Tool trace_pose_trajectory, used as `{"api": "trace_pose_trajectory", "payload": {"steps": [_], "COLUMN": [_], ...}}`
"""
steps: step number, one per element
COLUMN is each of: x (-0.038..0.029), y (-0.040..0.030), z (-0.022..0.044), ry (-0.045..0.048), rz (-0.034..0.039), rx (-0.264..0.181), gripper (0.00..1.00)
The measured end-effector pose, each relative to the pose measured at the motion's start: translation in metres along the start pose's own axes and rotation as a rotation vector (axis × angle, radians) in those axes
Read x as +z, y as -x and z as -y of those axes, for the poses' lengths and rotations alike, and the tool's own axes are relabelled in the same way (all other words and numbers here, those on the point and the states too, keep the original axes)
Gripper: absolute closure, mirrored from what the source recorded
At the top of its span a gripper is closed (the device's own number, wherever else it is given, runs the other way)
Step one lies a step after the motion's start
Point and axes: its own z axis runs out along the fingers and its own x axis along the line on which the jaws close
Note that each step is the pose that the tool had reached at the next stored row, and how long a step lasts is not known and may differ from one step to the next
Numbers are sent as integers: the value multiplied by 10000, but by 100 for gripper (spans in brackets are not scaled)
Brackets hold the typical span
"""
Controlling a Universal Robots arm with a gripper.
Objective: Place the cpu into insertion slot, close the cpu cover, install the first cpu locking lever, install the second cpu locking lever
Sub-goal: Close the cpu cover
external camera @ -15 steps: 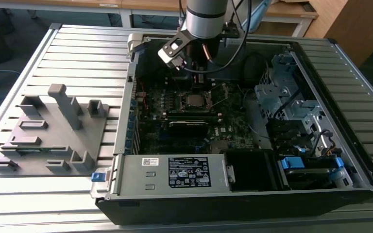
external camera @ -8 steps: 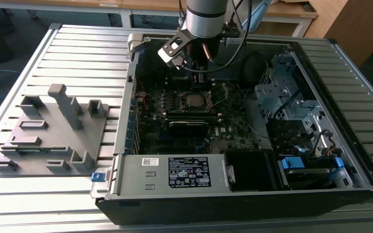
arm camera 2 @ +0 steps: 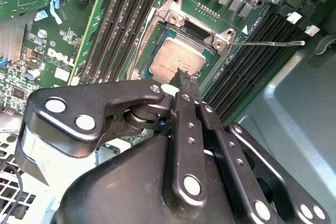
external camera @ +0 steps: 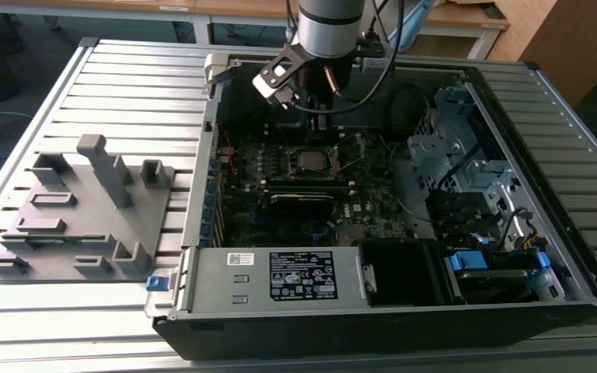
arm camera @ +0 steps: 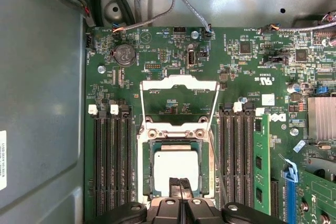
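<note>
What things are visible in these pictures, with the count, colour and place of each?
open black computer case: one, black, on the table.
slatted metal table: one, silver-grey, under the case.
grey plastic fixture with posts: one, grey, at the exterior view's left of the case.
grey box with white label: one, grey, at the case's near edge.
green motherboard: one, green, on the case floor.
small square cpu: one, grey-silver, lying in the insertion slot.
square insertion slot: one, silvery rim, mid-board.
thin cpu cover frame: one, silvery, open, beside the slot.
long narrow memory slots: two banks, black, either side of the slot.
robot arm: one, silver-grey, above the case.
gripper: one, black, shut, over the cpu.
</note>
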Motion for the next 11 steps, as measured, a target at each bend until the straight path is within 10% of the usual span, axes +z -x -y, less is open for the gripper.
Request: {"api": "trace_pose_trajectory", "payload": {"steps": [11], "x": [-39], "y": [0], "z": [-1], "ry": [0], "rz": [0], "rx": [0], "gripper": [90]}}
